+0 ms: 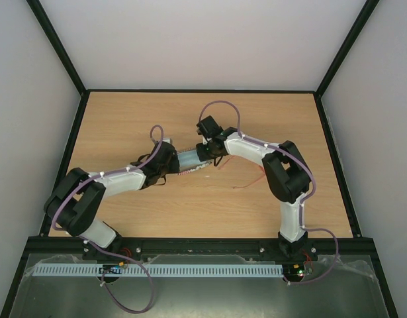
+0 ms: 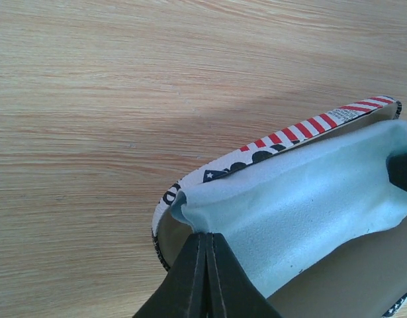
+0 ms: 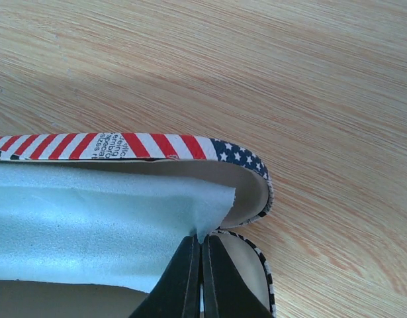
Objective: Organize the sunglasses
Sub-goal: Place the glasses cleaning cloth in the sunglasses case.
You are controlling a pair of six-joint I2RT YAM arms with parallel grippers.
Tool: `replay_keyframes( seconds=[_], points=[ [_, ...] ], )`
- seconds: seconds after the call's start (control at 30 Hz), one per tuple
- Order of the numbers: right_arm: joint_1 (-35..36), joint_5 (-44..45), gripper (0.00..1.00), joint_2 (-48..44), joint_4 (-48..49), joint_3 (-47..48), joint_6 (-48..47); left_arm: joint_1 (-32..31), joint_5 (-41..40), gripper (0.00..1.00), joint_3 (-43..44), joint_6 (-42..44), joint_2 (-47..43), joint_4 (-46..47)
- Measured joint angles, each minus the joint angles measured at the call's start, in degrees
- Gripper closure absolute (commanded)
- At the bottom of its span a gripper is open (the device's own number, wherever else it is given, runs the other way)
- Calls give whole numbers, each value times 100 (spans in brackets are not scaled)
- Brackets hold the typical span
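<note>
Both grippers are clenched on the light blue cloth (image 2: pixel 296 199). The left gripper (image 2: pixel 206 240) pinches one corner and the right gripper (image 3: pixel 200 240) the opposite one, stretching it over the open flag-print case (image 3: pixel 157 144). The sunglasses (image 1: pixel 251 180) lie on the table (image 1: pixel 190 215), at about four o'clock from the case, near the right forearm. Each pinch catches only a corner tip, so pulling tighter could slip the cloth free. Nothing pins the case, so a sideways tug might drag it. A low right-arm swing could sweep the glasses away.

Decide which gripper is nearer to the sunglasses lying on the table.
Right. The right gripper pinches the cloth over the case just left of the sunglasses; the left gripper holds the cloth's far end, farther left.
</note>
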Motion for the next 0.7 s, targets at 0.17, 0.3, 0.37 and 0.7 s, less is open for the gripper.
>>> replay_keyframes(
  seconds=[0.17,0.3,0.37,0.7],
  points=[
    [0,-4,99,-31,9,-11,0,0,31,98,-9,-20,0,0],
    [0,2,99,-31,11,-11,-2,0,37,98,-46,-37,2,26],
    [0,7,99,-31,9,-9,-2,0,37,98,-61,-42,17,39],
    [-9,74,99,-11,7,247,-11,0,31,98,-85,-70,247,234]
  ],
)
